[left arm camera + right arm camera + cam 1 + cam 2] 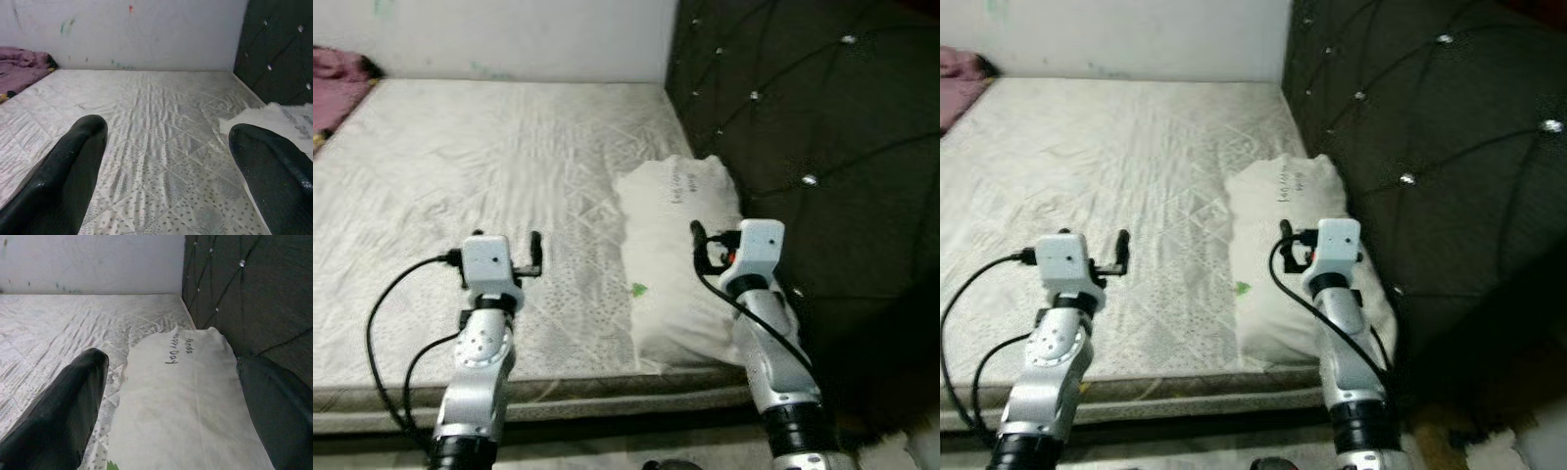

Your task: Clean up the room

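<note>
While the pillow point(677, 257) lies on the mattress point(460, 176) against the headboard point(822, 127), long axis running away from the robot, the right gripper point(171, 396) hovers directly over its near end, fingers spread; the left gripper point(166, 171), likewise spread, hangs beside it over bare mattress.

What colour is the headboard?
Black, tufted with shiny buttons, the headboard shows best in the right eye view.

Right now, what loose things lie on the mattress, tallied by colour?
White: 1, the pillow against the headboard.
Pink: 1, the blanket bunched at the far left corner by the wall.
Total: 2 on the mattress.
</note>
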Robot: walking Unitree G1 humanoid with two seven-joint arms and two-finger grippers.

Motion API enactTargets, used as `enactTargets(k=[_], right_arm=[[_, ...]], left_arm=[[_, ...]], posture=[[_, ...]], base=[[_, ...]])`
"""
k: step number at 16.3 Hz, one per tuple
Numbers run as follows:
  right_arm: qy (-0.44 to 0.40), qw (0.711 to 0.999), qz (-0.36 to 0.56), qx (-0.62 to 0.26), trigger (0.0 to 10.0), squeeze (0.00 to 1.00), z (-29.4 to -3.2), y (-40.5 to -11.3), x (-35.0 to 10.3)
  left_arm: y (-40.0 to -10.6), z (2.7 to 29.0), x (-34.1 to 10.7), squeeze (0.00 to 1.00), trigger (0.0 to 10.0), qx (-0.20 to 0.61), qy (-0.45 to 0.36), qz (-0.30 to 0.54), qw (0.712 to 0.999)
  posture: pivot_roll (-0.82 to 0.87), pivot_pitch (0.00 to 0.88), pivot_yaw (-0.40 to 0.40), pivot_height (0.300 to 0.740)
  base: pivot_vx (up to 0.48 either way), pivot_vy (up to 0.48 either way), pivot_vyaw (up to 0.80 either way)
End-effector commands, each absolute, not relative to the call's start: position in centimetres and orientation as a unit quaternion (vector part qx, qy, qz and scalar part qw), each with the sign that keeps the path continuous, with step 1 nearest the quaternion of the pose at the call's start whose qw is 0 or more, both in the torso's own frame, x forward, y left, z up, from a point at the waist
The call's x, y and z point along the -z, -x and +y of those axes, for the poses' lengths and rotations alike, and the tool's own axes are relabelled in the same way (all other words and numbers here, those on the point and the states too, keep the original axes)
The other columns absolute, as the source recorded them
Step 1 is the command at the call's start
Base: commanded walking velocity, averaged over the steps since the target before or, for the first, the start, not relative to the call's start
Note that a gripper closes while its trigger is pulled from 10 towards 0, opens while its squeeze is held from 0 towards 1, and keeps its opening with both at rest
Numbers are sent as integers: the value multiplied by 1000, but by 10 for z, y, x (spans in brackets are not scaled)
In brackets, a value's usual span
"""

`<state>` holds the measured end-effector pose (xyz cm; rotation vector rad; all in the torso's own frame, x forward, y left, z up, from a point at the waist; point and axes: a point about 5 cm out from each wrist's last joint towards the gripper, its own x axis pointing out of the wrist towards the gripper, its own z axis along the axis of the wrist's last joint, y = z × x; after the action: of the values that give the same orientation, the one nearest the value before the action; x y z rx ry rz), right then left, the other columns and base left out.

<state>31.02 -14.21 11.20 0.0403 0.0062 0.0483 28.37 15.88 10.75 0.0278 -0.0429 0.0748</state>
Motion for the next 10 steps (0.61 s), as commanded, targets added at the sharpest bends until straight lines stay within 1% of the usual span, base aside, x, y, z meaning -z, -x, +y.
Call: enactTargets(k=[1, 5, 8, 10], right_arm=[[-19, 999, -3, -29, 10000, 0, -137, -314, -116], [-8, 1000, 3, -27, 10000, 0, -138, -313, -114], [-6, 1000, 4, -30, 10000, 0, -139, -314, -113], [-1, 999, 4, -32, 10000, 0, -139, -314, -113]], left_arm=[[-285, 163, -106, 0, 10000, -44, -14, -16, 999], [-286, 162, -107, 0, 10000, -41, -7, -15, 999], [-287, 161, -106, 0, 10000, -43, 0, -12, 999], [-288, 160, -106, 0, 10000, -43, 1, -12, 999]], posture=[[69, 0, -20, 740], [68, 0, -20, 740], [66, 0, -22, 740], [68, 0, -26, 740]], base=[[0, 480, 0], [0, 480, 0], [0, 480, -713], [0, 480, 0]])
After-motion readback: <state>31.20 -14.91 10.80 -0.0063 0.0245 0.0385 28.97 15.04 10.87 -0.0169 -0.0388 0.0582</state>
